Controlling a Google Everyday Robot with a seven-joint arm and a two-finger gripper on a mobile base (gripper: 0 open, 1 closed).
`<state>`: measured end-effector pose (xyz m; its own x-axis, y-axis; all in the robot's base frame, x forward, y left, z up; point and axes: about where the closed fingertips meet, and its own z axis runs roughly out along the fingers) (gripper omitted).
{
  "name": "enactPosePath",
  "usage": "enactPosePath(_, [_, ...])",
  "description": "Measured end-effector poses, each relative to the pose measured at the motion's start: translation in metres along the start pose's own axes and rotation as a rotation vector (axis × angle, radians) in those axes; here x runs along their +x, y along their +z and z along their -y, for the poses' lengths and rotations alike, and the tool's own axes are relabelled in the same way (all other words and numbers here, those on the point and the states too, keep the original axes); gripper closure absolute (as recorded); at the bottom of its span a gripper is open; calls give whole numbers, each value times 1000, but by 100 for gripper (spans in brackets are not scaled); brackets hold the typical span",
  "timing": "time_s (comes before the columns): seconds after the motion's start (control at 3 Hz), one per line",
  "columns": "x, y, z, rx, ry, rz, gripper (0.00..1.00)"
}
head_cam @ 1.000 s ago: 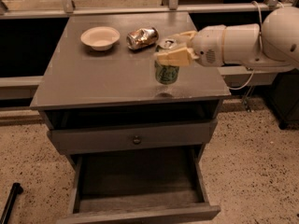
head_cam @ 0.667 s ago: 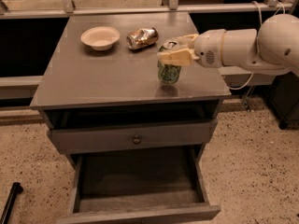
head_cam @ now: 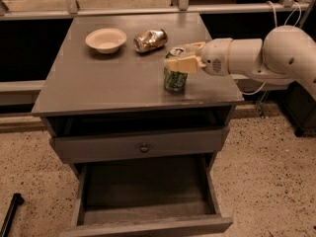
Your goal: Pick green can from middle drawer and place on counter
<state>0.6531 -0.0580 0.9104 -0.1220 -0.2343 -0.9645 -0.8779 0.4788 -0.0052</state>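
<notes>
The green can (head_cam: 175,80) stands upright on the counter (head_cam: 98,78), near its right front part. My gripper (head_cam: 174,58) reaches in from the right and is opening around the can's upper part, one cream finger (head_cam: 181,63) in front and the other behind. The middle drawer (head_cam: 143,221) is pulled out at the bottom of the cabinet, and its dark floor is bare.
A cream bowl (head_cam: 105,39) and a dented coppery-brown can (head_cam: 150,39) lie at the back of the counter. A shut drawer front with a small round knob (head_cam: 143,147) sits above the open drawer. A railing runs behind the cabinet. A black object (head_cam: 11,212) lies on the speckled floor at left.
My gripper has lowered the green can from just above the counter until it rests on the surface, and is now letting go of it. The bowl and the brown can have not moved.
</notes>
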Motion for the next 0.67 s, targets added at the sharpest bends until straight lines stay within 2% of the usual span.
enactPosePath(0.33, [0,0,0,0,0,0,4])
enactPosePath(0.67, [0,0,0,0,-1,0,0])
